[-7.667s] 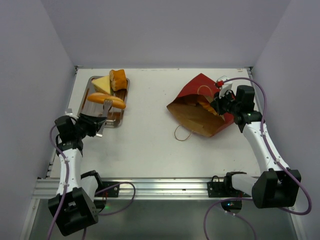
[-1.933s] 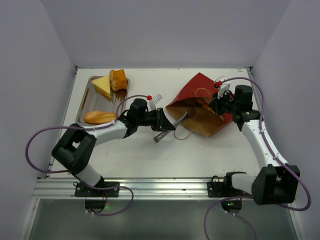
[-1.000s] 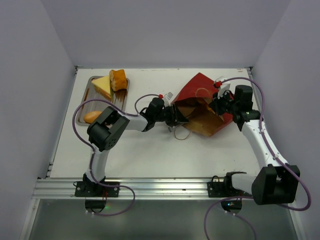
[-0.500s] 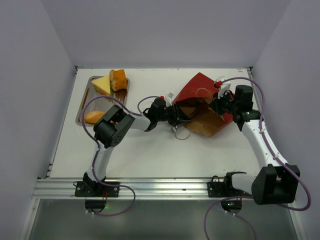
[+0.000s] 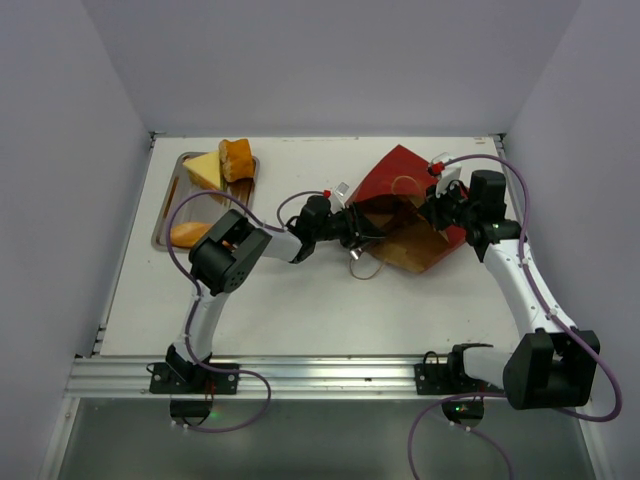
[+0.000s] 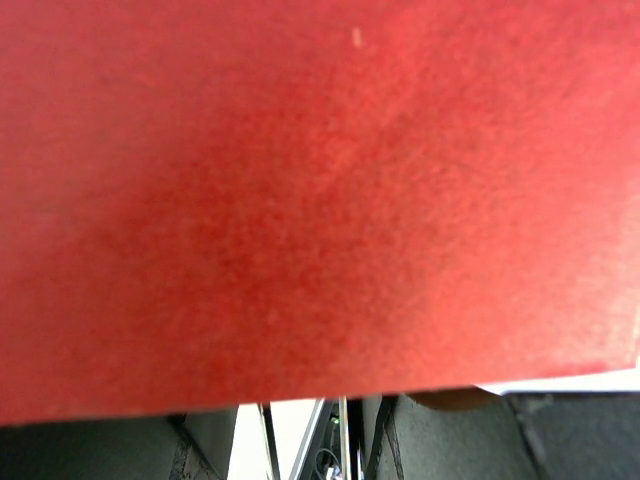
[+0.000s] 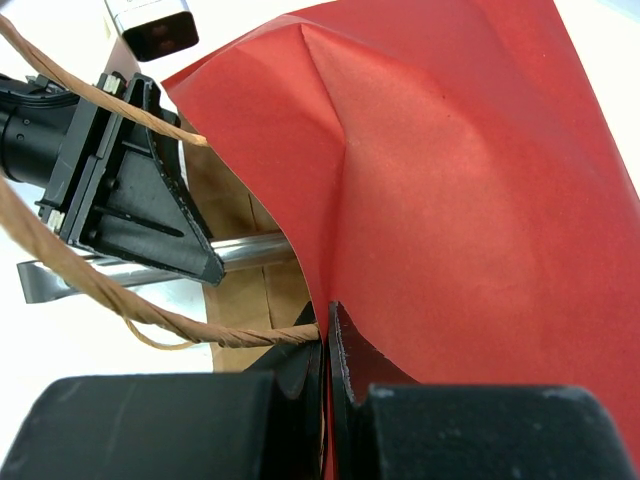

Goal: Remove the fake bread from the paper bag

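The red paper bag (image 5: 398,172) lies on its side at the right of the table, its brown-lined mouth facing left. My left gripper (image 5: 362,232) reaches into that mouth. In the left wrist view the bag's red paper (image 6: 320,200) fills the frame, and my dark fingers (image 6: 480,445) stand apart below it with metal tongs between them. My right gripper (image 5: 436,212) is shut on the bag's upper rim (image 7: 450,180), jaws pinched on the paper by a string handle (image 7: 120,290). No bread shows inside the bag.
A steel tray (image 5: 168,205) at the back left holds a yellow wedge (image 5: 205,170), a round bun (image 5: 237,158) and an orange loaf (image 5: 185,233). The bag's other string handle (image 5: 365,266) lies on the table in front of the mouth. Purple cables loop off both arms.
My left arm has swung from the tray, where the orange loaf now lies, across to the bag, and its gripper has pushed into the mouth. My right gripper has kept its hold.
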`<control>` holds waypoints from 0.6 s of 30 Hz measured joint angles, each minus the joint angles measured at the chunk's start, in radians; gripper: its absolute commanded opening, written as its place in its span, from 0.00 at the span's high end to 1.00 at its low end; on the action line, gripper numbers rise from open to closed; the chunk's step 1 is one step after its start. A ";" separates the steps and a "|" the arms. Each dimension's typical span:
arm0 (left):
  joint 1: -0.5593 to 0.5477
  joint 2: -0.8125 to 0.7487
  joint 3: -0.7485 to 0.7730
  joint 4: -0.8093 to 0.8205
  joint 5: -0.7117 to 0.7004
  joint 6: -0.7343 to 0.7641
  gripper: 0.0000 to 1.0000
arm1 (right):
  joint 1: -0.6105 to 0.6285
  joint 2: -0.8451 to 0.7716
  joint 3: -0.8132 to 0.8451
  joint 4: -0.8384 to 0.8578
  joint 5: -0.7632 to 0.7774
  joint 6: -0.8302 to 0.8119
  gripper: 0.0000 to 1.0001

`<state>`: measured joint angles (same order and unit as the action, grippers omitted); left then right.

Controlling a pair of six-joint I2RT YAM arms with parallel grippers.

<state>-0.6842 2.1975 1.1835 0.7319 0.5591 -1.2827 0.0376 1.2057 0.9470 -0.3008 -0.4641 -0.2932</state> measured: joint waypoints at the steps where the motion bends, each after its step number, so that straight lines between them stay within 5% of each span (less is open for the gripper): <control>1: 0.000 0.000 0.000 0.000 0.001 0.000 0.53 | 0.000 0.000 0.000 0.000 0.000 0.000 0.98; 18: 0.000 0.017 -0.045 0.083 0.015 -0.019 0.53 | 0.000 0.000 0.000 0.000 0.000 0.000 0.98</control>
<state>-0.6842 2.2143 1.1381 0.8146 0.5743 -1.3022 0.0380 1.2057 0.9470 -0.3008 -0.4644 -0.2928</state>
